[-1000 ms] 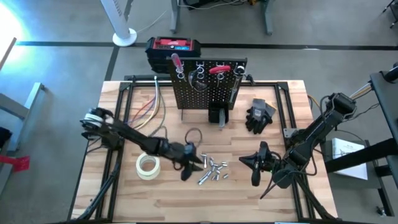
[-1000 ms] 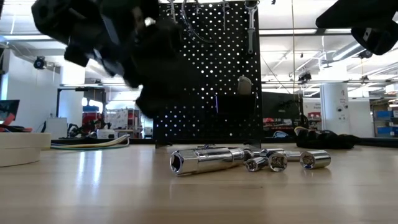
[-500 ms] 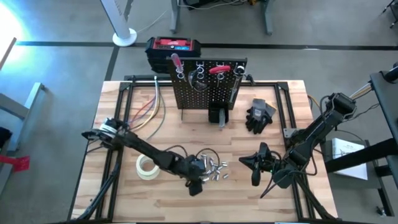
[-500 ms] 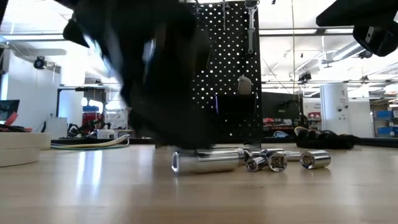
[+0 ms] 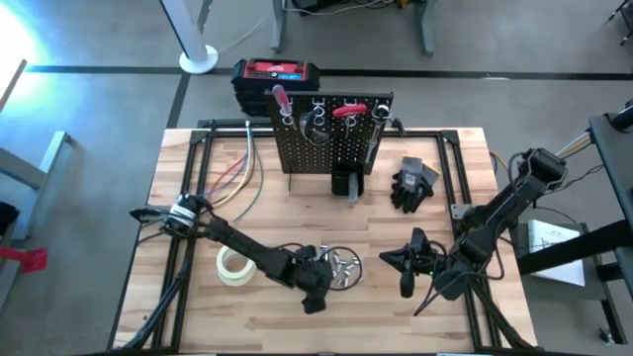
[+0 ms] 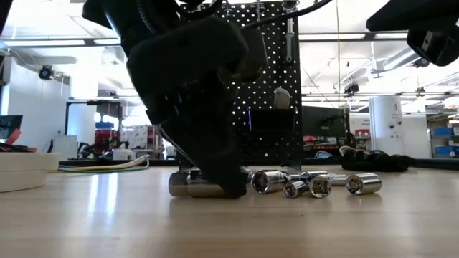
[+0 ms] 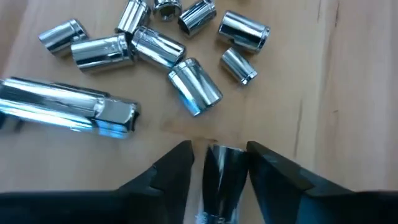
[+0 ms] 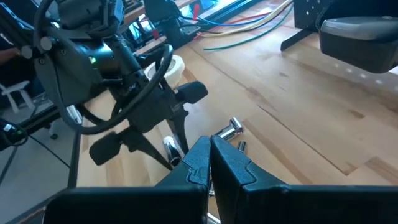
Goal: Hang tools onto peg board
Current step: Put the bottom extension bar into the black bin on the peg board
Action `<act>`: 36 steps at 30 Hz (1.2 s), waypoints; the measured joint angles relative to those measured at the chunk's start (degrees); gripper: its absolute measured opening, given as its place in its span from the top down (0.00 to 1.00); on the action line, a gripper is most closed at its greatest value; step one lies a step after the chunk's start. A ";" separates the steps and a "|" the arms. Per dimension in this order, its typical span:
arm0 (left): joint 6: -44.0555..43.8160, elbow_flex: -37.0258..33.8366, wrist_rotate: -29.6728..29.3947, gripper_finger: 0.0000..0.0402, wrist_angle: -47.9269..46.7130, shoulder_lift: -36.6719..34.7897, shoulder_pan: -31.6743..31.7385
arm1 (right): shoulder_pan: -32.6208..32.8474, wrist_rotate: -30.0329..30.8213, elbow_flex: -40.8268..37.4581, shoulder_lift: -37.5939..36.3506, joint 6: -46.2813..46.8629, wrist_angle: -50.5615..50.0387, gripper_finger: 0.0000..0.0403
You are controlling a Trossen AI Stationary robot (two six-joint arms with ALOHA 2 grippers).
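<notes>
Pale wooden table [image 5: 198, 307], bare planks near its front edge, workshop behind, left gripper [image 7: 219, 163] pinching a socket [image 7: 222, 177], right gripper [image 8: 209, 163] pressed together.

The left gripper [image 5: 315, 285] has moved down onto the table, its jaws now straddling one silvery socket [image 7: 224, 171]

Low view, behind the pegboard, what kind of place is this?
Likely a robotics lab or workshop: behind the peg board are ceiling strip lights, equipment benches and shelving, with bundled cables on the table.
</notes>
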 joint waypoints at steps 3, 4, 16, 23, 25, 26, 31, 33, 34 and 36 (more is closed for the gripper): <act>2.34 -0.10 -0.09 0.78 -1.03 -0.33 0.05 | 0.00 -0.04 0.00 0.23 -0.03 -0.06 0.99; 3.60 -0.19 -0.03 0.81 -1.32 -0.51 0.05 | 0.00 -0.04 0.00 0.23 -0.04 0.00 0.99; 14.04 -1.00 -5.68 0.81 -7.75 -8.68 1.12 | 0.00 -0.01 0.00 0.23 -0.05 -0.01 0.99; 16.03 -5.35 -7.75 0.81 -7.63 -20.88 7.13 | 0.00 0.01 0.00 0.25 0.46 0.07 0.99; 17.29 -7.28 -7.84 0.81 -3.08 -24.93 9.57 | 0.00 0.04 0.00 0.46 0.53 0.14 0.99; 18.28 -8.34 -7.84 0.81 -0.46 -26.82 10.65 | 0.00 0.02 0.00 0.55 0.55 0.17 0.99; 19.36 -14.52 -7.80 0.81 15.09 -32.72 16.43 | 0.08 0.04 -0.02 0.58 0.62 0.13 0.99; 20.35 -16.51 -7.48 0.81 22.51 -33.89 18.32 | 0.24 0.09 -0.02 0.58 0.61 0.06 0.99; 21.38 -17.28 -7.15 0.81 25.95 -33.97 19.14 | 0.24 0.07 -0.02 0.58 0.57 -0.01 0.99; 23.00 -18.57 -6.97 0.81 31.01 -33.07 20.37 | 0.24 0.10 -0.02 0.58 0.52 -0.05 0.99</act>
